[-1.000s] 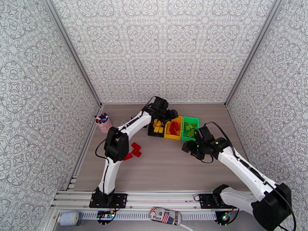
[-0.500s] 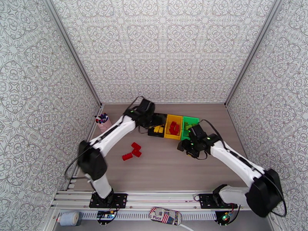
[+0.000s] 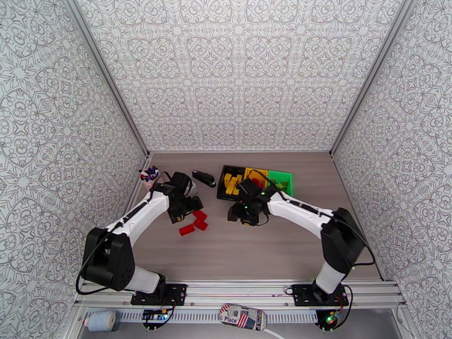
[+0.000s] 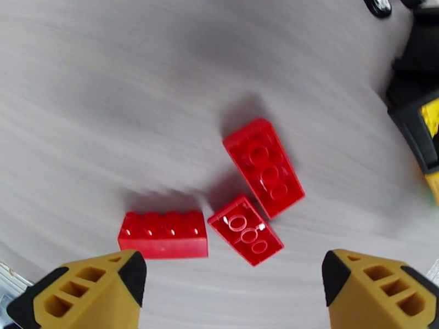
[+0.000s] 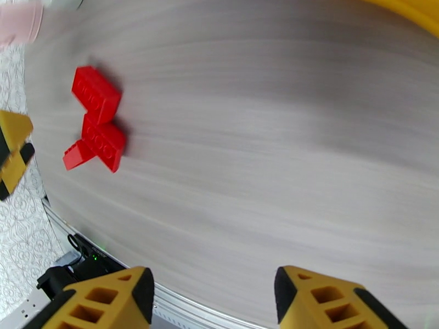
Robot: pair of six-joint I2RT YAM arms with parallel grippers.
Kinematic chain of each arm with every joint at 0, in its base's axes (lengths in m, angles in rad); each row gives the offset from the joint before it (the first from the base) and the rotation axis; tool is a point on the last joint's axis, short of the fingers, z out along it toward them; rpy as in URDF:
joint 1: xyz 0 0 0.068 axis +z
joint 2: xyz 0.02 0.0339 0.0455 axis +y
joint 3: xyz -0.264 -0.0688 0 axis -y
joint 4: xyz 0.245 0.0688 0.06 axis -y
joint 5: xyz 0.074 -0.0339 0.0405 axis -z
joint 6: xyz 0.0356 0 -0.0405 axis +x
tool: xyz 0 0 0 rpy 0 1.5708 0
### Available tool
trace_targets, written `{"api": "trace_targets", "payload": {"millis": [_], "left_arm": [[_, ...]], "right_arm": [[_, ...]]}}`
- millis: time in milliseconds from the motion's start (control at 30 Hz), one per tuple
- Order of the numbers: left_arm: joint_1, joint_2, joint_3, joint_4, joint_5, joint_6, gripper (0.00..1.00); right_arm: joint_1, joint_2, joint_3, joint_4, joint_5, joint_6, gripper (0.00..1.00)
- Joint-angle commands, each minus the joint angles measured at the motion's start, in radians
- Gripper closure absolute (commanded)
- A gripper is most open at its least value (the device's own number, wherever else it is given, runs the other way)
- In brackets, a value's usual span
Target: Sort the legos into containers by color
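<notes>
Your left gripper (image 4: 233, 281) hangs to the left of the black bin (image 3: 221, 188), with its fingers spread wide and nothing in them. Under it, also left of the black bin and a little nearer to you, three red bricks (image 4: 263, 166) lie close together on the table, two of them upside down. The black bin holds yellow bricks (image 3: 231, 184). Your right gripper (image 5: 214, 289) hangs just in front of this bin, fingers apart and empty. To the right of the black bin stand the yellow bin (image 3: 255, 171), then the green bin (image 3: 281, 177).
</notes>
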Motion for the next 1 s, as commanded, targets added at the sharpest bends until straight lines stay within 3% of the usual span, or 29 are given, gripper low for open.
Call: {"api": "trace_targets", "payload": {"millis": [0,500,967], "left_arm": [[0.014,0.08,0.029,0.046,0.047,-0.021,0.12],[-0.015,0.338,0.158,0.117,0.102,-0.049,0.16],[-0.103,0.456,0.255,0.006,0.009,0.02,0.3]], "right_arm": [[0.001,0.025,0.055,-0.014,-0.023,-0.022,0.38],[-0.014,-0.017,-0.001,-0.029,0.009,-0.028,0.38],[-0.067,-0.064,-0.058,-0.023,0.021,-0.027,0.4]]}}
